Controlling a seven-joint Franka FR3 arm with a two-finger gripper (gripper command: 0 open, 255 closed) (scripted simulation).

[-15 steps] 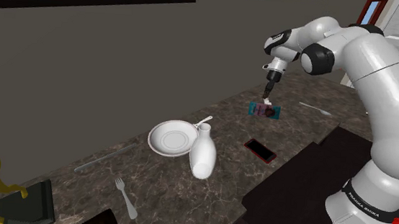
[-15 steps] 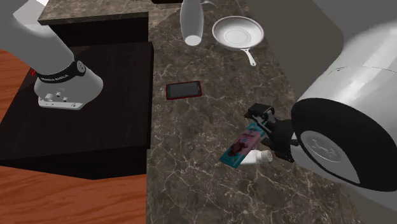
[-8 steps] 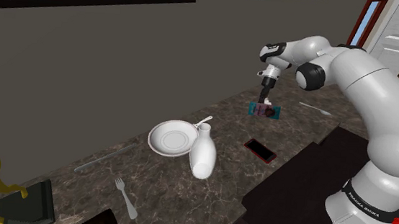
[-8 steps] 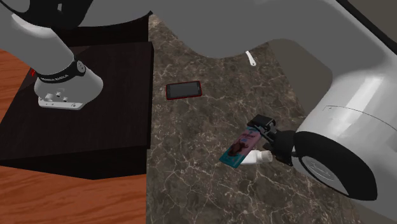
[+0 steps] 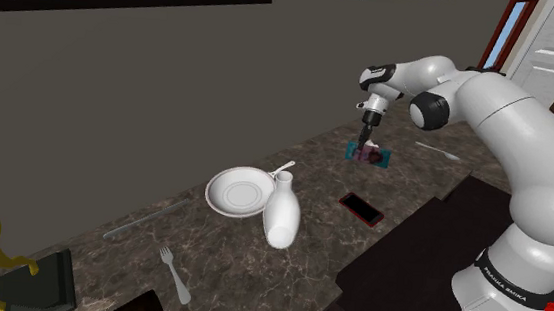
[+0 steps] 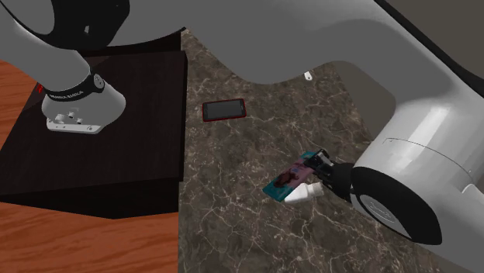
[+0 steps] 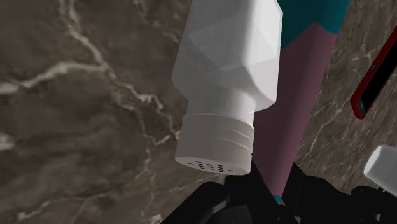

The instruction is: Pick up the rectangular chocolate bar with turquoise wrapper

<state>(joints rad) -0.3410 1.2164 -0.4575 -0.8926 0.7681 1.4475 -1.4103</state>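
The black gripper (image 7: 275, 188) is down at the marbled counter (image 6: 233, 202) with its fingers drawn close on the near end of the chocolate bar (image 7: 299, 108), whose pink and turquoise wrapper runs straight out from between them. In the second exterior view the bar's near end lies between the fingertips. A white shaker bottle (image 7: 232, 76) lies touching one long side of the bar; a red-edged phone (image 7: 375, 73) sits farther off on the other side
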